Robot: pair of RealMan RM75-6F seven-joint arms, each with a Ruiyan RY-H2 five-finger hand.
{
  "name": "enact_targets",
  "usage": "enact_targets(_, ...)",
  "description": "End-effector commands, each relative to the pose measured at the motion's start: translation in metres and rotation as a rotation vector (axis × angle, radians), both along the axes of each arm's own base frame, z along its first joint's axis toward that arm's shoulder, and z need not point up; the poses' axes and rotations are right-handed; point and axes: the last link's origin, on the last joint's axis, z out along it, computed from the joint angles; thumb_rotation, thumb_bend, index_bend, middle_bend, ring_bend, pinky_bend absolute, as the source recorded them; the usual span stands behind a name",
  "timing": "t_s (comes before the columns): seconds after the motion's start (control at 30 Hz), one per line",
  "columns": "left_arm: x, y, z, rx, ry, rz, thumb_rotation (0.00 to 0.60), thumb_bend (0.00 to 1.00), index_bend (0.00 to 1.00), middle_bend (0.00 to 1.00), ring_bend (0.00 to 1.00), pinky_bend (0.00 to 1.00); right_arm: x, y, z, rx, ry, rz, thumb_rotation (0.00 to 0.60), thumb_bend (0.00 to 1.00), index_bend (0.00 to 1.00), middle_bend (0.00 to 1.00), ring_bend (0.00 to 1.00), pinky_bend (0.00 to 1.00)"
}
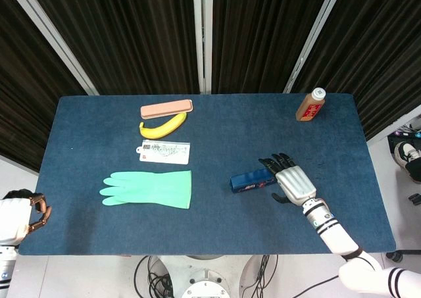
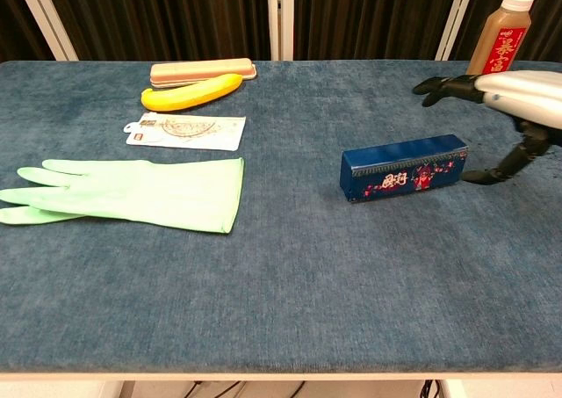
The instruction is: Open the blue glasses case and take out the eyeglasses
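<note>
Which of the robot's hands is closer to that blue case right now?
Right. The right hand hovers at the blue glasses case's right end; the left hand sits off the table's near-left corner.

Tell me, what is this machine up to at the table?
The robot is going for the blue glasses case, which lies shut on the table. Its right hand hovers open over the case's right end, fingers spread and holding nothing. Its left hand waits off the table's left edge, fingers curled. A green glove, banana, card, pink case and juice bottle lie untouched.
</note>
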Motion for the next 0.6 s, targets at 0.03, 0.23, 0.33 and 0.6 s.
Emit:
enact_targets(0.03, 0.000, 0.000, 0.000, -0.001, 0.000, 0.000, 0.600, 0.37, 0.67, 0.66, 0.43, 0.41, 0.008, -0.013, -0.011, 0.017, 0.015, 0.002, 0.600, 0.18, 0.00, 0.12, 0.00, 0.00)
enact_targets(0.23, 0.000, 0.000, 0.000, -0.001, 0.000, 0.000, 0.600, 0.37, 0.67, 0.66, 0.43, 0.41, 0.024, -0.045, -0.034, 0.057, 0.061, -0.003, 0.600, 0.18, 0.00, 0.11, 0.00, 0.00)
enact_targets(0.33, 0.000, 0.000, 0.000, 0.000, 0.000, 0.001, 0.600, 0.37, 0.67, 0.66, 0.43, 0.41, 0.035, -0.065, -0.043, 0.055, 0.071, -0.009, 0.600, 0.18, 0.00, 0.11, 0.00, 0.00)
enact_targets(0.6, 0.000, 0.001, 0.000, 0.001, -0.002, 0.002, 0.600, 0.37, 0.67, 0.66, 0.43, 0.41, 0.058, -0.090, -0.051, 0.063, 0.070, -0.001, 0.600, 0.19, 0.00, 0.16, 0.00, 0.00)
